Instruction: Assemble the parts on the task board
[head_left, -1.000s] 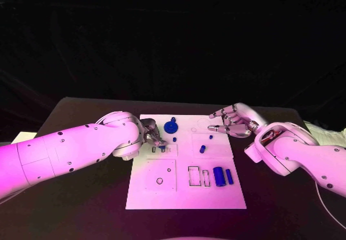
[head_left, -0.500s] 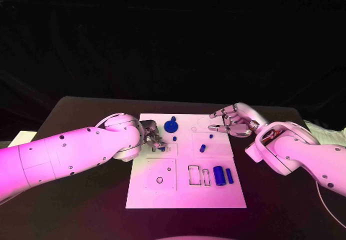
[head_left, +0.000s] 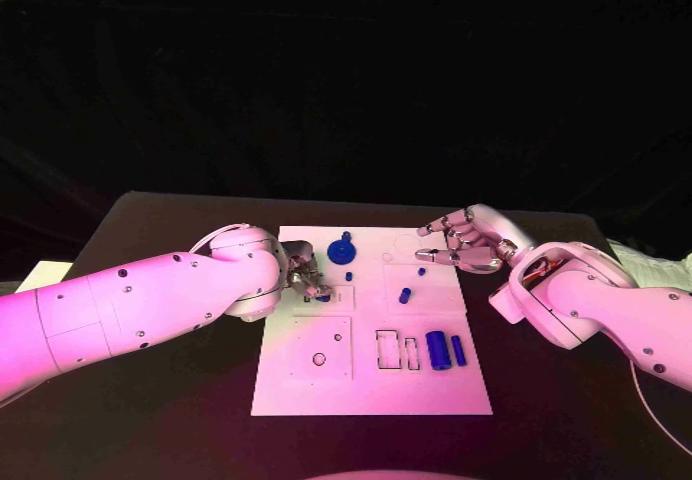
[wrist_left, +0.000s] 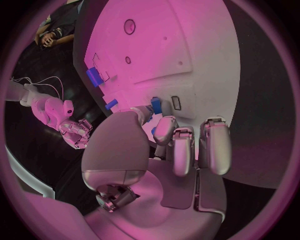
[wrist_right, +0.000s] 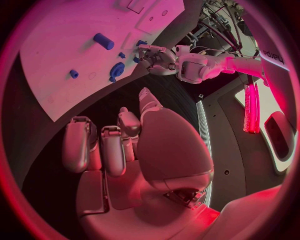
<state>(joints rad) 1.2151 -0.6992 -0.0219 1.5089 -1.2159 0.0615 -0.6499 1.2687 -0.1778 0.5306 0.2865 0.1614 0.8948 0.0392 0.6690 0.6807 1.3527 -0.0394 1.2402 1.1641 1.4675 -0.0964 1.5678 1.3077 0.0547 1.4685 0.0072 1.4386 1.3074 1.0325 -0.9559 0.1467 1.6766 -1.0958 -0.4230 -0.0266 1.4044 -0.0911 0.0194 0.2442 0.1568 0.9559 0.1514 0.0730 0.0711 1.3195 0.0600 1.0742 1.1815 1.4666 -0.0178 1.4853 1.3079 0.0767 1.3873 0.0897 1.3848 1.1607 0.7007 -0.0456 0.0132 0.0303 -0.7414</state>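
No readable text, label, brand or number on task board (head_left: 372, 375), parts, arms or table (head_left: 173, 400). Faint pale marks on dark gear in right wrist view, too blurred to read.

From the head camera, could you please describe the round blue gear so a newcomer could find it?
Start at the white board mid-table and go to its far edge. The gear lies there, between the two hands; it is the one wide, round blue part, while the others are small pegs or long bars.
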